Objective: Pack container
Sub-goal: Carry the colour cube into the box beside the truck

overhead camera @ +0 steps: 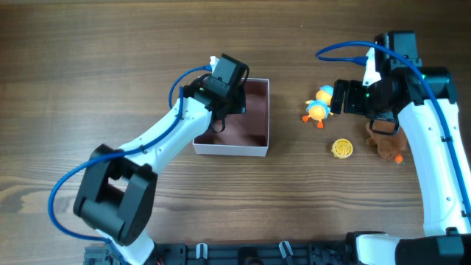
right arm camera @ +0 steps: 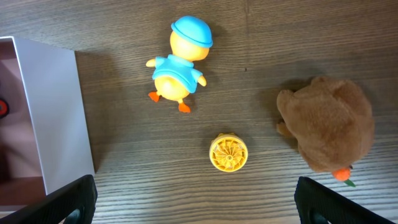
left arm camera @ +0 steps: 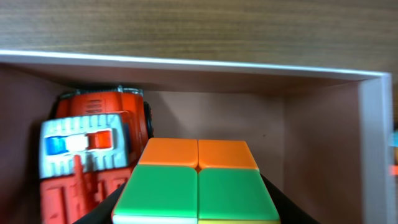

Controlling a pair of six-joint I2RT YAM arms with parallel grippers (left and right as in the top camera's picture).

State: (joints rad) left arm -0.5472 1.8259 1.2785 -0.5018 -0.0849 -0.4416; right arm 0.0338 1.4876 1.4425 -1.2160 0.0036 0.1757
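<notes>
Holding anything, Sam, that left tool (overhead camera: pixel 219 121)?

Yes, Jo: its wrist view shows a two-by-two puzzle cube (left arm camera: pixel 198 180), orange on the top face and green on the near one, sitting between the dark fingers (left arm camera: pixel 292 208), which seem to be pressed against its sides; only their edges show at the bottom of the picture, so I say that with some caution

And where is the container (overhead camera: pixel 229 149)?

Near the middle of the wooden table (overhead camera: pixel 110 44) in the overhead view: square, shallow, white outside and dusty pink inside. The left arm reaches down into it, and the cube is within its walls; whether the cube touches the floor I cannot tell

Anything else in there?

A red toy truck (left arm camera: pixel 93 149) with a white grille, lying by the far wall, just left of the cube as the wrist camera sees it

What about the right tool (right arm camera: pixel 194 186)?

Spread wide, with nothing held in the gap, and hovering to the right of the container. Below it lie a yellow duck toy (right arm camera: pixel 180 65) with a blue cap, nearest the container, a small yellow round toy (right arm camera: pixel 228 152) with a spoked face, and a brown plush toy (right arm camera: pixel 329 130) farthest right, all three apart from one another
</notes>
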